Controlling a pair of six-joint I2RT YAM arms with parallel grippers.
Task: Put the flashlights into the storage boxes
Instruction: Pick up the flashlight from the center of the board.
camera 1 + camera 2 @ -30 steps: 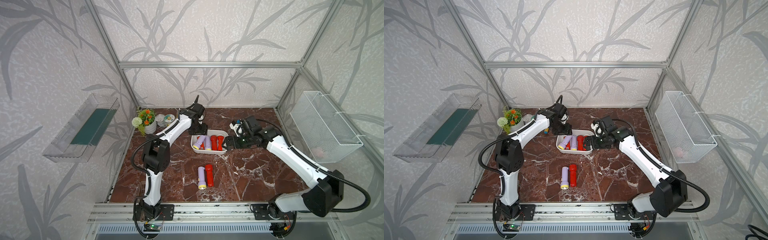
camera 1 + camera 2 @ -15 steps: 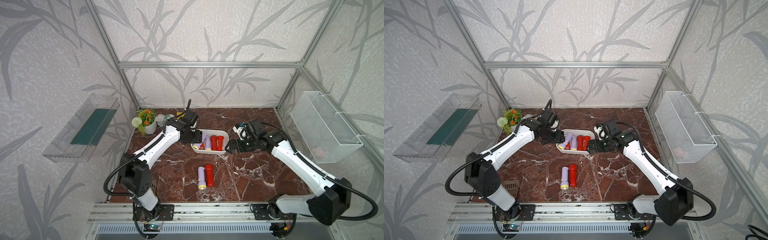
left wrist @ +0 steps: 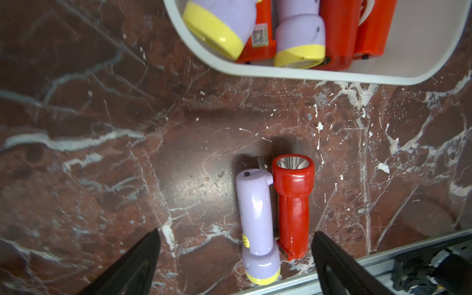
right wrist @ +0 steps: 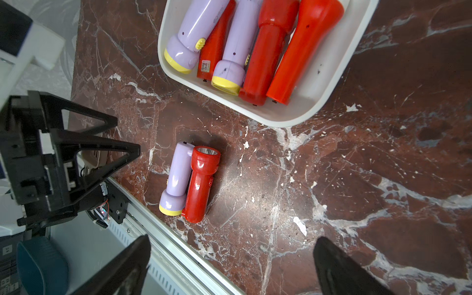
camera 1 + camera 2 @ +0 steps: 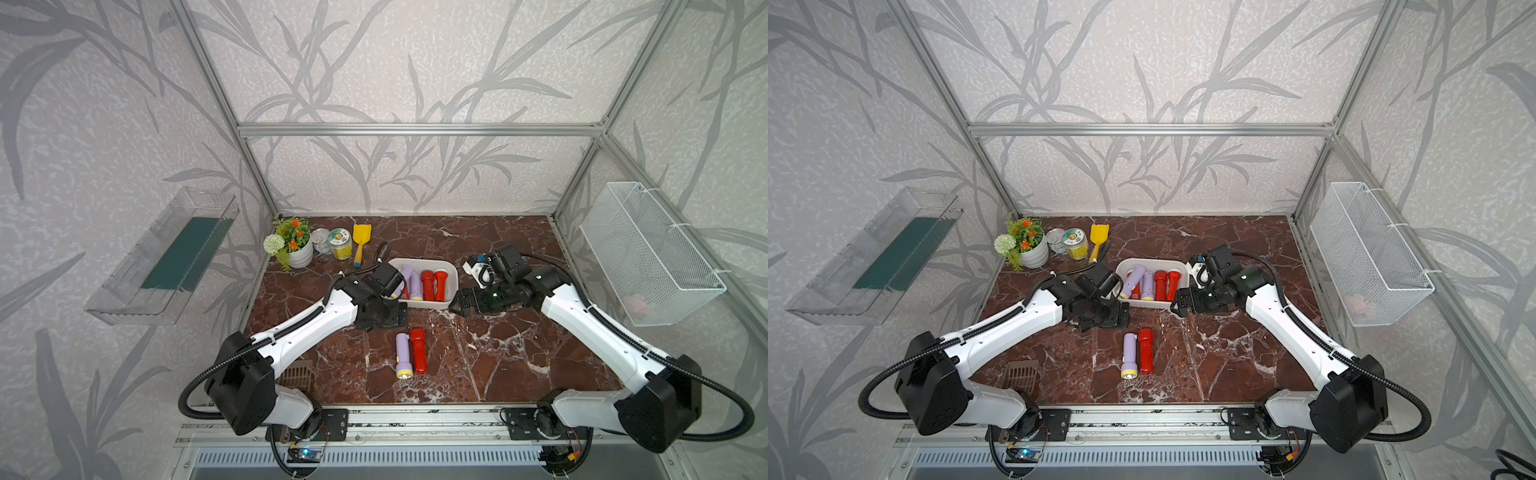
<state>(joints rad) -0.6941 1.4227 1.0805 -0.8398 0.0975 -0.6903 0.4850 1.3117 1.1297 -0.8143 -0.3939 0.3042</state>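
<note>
A white, shallow, round-cornered plastic tub (image 5: 428, 304) sat toward the back middle of the dark red marble table (image 5: 498, 357). Five plastic flashlights lay in it side by side: two lilac ones with pale yellow heads (image 4: 194, 33) (image 4: 237, 51) and three red ones (image 4: 268, 51), one of the red partly covered by the lilac bodies. Two more lay on the table in front of the tub and well apart from it, touching along their lengths: a lilac flashlight (image 5: 402, 355) with its yellow head toward the front rail, and a red flashlight (image 5: 419, 351) turned the opposite way.

The left gripper (image 3: 235, 232) hung over the table between the tub and that pair, jaws spread wide and holding nothing. The right gripper (image 5: 457, 305) was just beside the tub's right front corner, likewise spread and empty.
</note>
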